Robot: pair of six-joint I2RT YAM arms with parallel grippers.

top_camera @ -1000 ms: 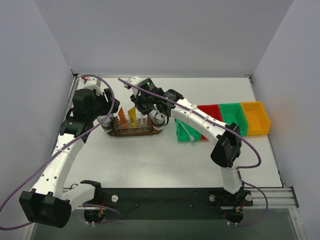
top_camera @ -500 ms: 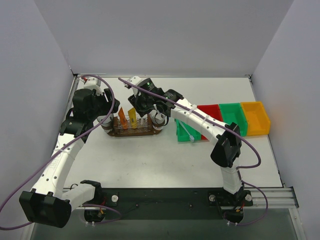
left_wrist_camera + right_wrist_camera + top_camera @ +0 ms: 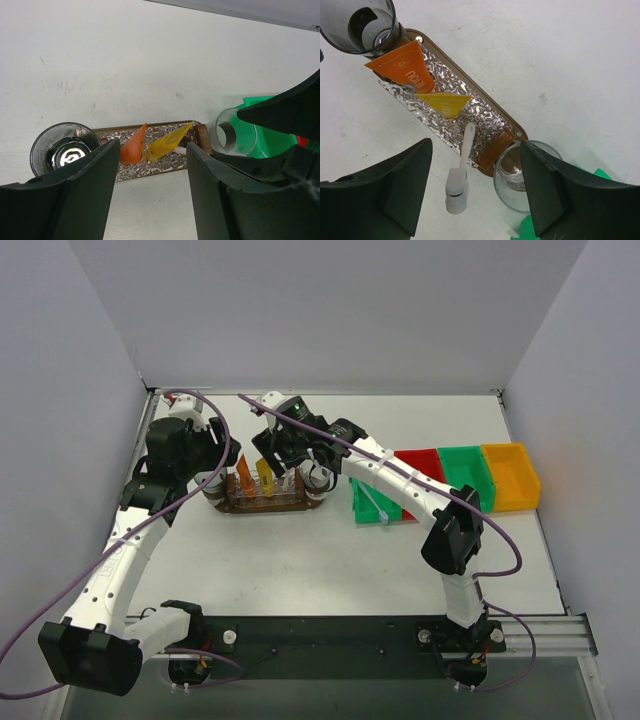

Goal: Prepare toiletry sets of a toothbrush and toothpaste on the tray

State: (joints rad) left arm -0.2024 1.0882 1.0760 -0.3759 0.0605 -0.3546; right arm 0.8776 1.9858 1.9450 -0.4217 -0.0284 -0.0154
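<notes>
Right gripper (image 3: 476, 150): mine, spread wide, holding nothing, above the toothbrush (image 3: 461, 172).
Left gripper (image 3: 152, 150): open, empty.
Done: orange tube (image 3: 402, 67), yellow tube (image 3: 446, 104) and 1 toothbrush at the tray (image 3: 485, 122).
Left: likely 1 more toothbrush.

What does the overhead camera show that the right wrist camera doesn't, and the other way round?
Only overhead: the whole left arm and right arm, the red bin and yellow bin. Only the right wrist: crinkled foil lining the tray, and print on the orange tube. Both: the tray, orange tube, yellow tube, a dark cup and a clear cup.
</notes>
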